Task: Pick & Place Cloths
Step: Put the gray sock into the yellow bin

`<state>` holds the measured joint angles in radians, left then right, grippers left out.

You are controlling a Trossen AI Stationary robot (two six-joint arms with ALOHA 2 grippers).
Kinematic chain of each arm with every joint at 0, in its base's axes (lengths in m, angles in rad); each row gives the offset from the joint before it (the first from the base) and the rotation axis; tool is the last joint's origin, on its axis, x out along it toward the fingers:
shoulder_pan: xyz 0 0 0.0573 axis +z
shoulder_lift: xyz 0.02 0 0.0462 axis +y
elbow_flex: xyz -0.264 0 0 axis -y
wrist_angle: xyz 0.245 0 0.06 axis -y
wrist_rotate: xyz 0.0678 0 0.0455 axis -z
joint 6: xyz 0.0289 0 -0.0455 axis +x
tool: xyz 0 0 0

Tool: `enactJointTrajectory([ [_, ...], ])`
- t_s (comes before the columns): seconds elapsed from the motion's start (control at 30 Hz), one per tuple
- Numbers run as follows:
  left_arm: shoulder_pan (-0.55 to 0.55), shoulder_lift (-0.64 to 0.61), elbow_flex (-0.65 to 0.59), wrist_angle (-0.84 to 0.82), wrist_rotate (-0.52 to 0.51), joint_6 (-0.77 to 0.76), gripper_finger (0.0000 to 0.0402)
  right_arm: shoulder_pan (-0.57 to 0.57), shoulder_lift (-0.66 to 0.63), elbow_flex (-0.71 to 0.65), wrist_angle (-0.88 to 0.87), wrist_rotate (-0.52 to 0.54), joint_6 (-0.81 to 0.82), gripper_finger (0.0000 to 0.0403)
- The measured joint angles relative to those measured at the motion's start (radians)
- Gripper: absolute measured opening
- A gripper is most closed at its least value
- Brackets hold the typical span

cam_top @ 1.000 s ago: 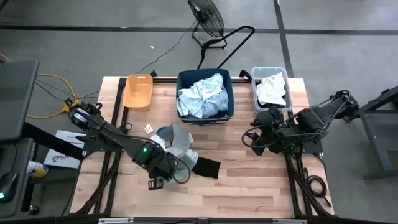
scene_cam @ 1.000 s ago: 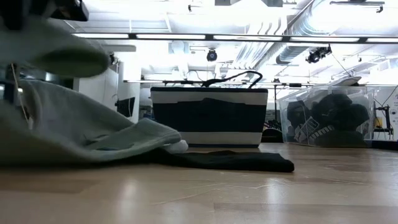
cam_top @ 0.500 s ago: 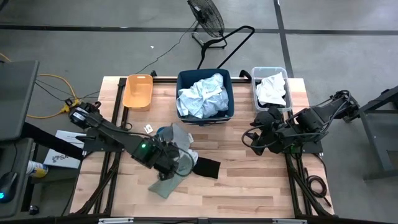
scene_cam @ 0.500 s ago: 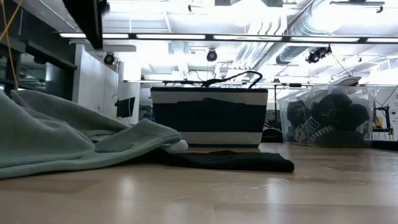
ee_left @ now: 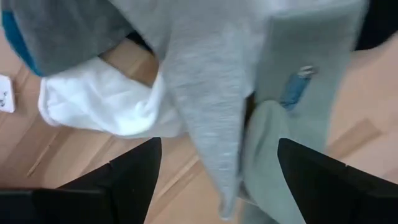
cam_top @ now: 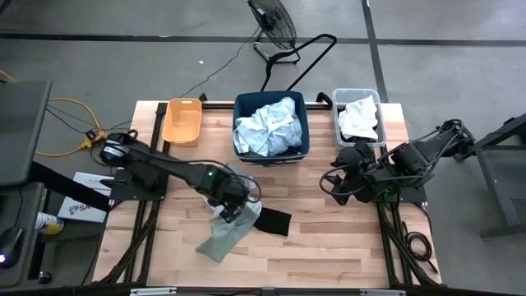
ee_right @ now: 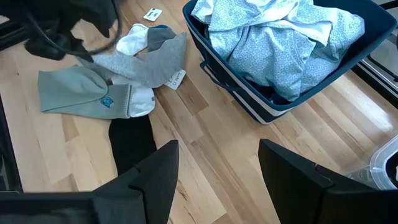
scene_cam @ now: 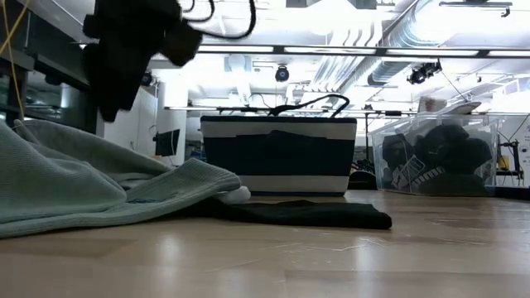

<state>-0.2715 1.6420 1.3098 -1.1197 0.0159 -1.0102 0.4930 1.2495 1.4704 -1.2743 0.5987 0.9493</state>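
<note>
L tool [cam_top: 233, 210] lifted off grey-green cloth [cam_top: 220, 236], jaws apart, wood table [cam_top: 329, 247], R tool [cam_top: 332, 185] open, idle.

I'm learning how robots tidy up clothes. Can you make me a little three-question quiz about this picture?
1. True or false: the navy bin holds pale blue cloth.
2. Which garment lies under the left end effector? A) grey-green garment B) red towel C) yellow hat
3. Fill in: the orange bin stands at the table's far ____ corner.

Key: 1 true. 2 A. 3 left.
</note>
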Motion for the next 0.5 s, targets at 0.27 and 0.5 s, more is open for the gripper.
enactJointTrajectory([
  [0.27, 0.003, 0.091, -0.013, -0.006, 0.062, -0.012, 0.0315, 0.0, 0.0, 0.0, 0.0, 0.0, 0.018, 0.0213],
  [0.5, 0.003, 0.149, -0.012, -0.004, 0.111, -0.024, 0.0309, 0.0, 0.0, 0.0, 0.0, 0.0, 0.023, 0.0213],
])
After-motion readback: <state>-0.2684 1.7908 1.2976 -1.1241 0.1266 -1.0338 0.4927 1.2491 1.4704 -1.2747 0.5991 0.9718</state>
